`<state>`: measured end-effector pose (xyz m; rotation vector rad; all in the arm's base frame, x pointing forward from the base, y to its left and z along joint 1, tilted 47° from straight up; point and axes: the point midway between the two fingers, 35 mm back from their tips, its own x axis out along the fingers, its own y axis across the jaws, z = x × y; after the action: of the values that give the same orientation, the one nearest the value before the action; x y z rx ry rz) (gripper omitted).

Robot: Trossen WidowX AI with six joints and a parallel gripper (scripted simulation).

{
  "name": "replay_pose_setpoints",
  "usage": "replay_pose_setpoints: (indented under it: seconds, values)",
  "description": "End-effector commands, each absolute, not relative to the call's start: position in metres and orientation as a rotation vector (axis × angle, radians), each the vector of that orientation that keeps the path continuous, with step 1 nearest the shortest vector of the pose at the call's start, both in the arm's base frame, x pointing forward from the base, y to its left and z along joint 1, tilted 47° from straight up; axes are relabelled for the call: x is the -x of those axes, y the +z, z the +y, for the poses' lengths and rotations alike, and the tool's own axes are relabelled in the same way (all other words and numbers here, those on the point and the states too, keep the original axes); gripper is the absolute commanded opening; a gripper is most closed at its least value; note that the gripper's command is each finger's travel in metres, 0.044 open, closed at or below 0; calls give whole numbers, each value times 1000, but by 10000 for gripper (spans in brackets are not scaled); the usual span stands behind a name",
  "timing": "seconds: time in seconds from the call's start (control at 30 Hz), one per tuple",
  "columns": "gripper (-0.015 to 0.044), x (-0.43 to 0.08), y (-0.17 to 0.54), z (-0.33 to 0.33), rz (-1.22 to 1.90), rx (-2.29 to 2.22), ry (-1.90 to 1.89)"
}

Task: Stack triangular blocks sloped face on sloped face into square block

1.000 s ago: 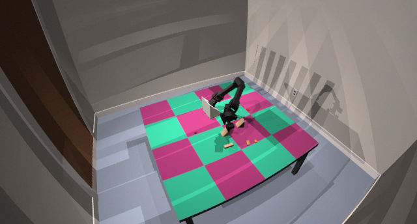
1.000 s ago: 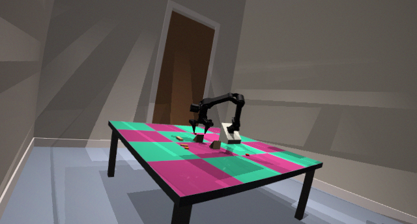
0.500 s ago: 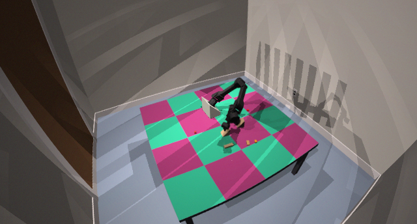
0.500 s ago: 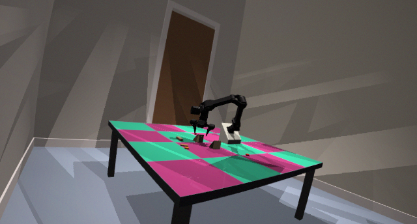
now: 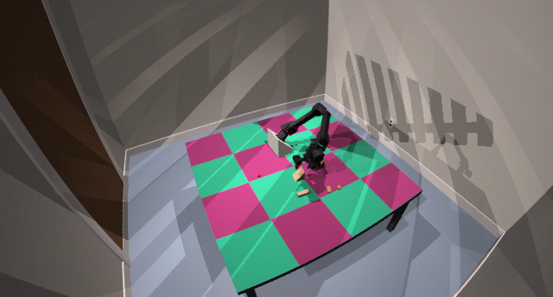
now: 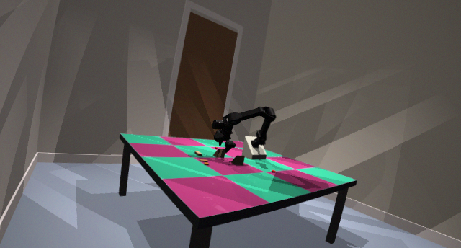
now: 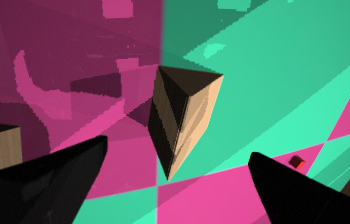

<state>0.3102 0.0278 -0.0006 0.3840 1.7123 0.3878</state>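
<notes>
One wooden triangular block (image 5: 298, 173) (image 6: 219, 153) (image 7: 192, 120) is on the table, mostly on a green square; in the wrist view its dark triangular end and a pale long face show. The other triangular block (image 6: 238, 160) (image 7: 3, 150) is on a pink square; it is mostly hidden by the arm in the top view and cut off at the left edge of the wrist view. My gripper (image 5: 308, 164) (image 6: 225, 143) (image 7: 181, 151) is open and empty, above the table beside the first block. In the wrist view that block appears between the fingertips, below them. The two blocks are apart.
A pale stick (image 5: 303, 192) (image 6: 198, 153) and two small orange-tan pieces (image 5: 328, 188) (image 5: 339, 186) lie near the blocks. Small red cubes (image 5: 258, 175) (image 5: 328, 146) (image 6: 273, 171) (image 7: 297, 162) are farther off. A white angled panel (image 5: 278, 145) (image 6: 258, 156) stands by the arm's base.
</notes>
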Motion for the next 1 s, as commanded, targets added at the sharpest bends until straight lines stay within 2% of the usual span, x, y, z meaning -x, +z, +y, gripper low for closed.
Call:
replay_pose_setpoints:
  seconds: [0.0, 0.6, 0.97]
  values:
    - [440, -319, 30, 37, 1723, -752, -373]
    - [440, -322, 54, 48, 1356, -1273, -1235]
    - [440, -322, 55, 49, 1328, -1302, -1274]
